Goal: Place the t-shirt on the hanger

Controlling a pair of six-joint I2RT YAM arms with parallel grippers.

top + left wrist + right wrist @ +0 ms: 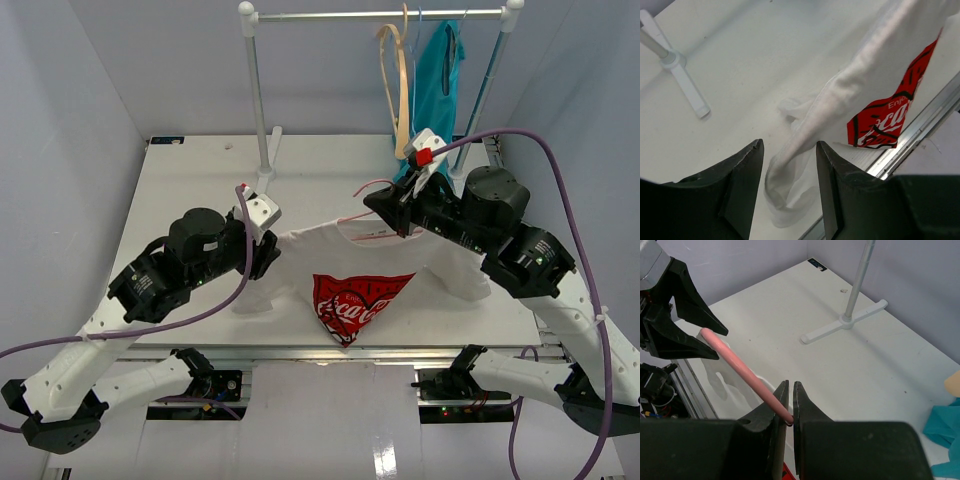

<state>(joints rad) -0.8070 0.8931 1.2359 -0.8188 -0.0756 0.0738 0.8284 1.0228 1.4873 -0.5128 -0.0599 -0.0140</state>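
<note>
The right hand has its fingers pressed together on the thin pink hanger, pinching the wire, which slants up and away from the fingertips. In the overhead view this hand holds the hanger in front of the clothes rack, with the wire at the collar of the t-shirt. The shirt sags from there toward the near edge of the counter, its red Coca-Cola print bunched into a downward point. The left hand is spread, and a fold of white t-shirt runs through the gap; whether either finger touches it I cannot tell. A tan wooden hanger and a teal garment hang on the rack's rail.
</note>
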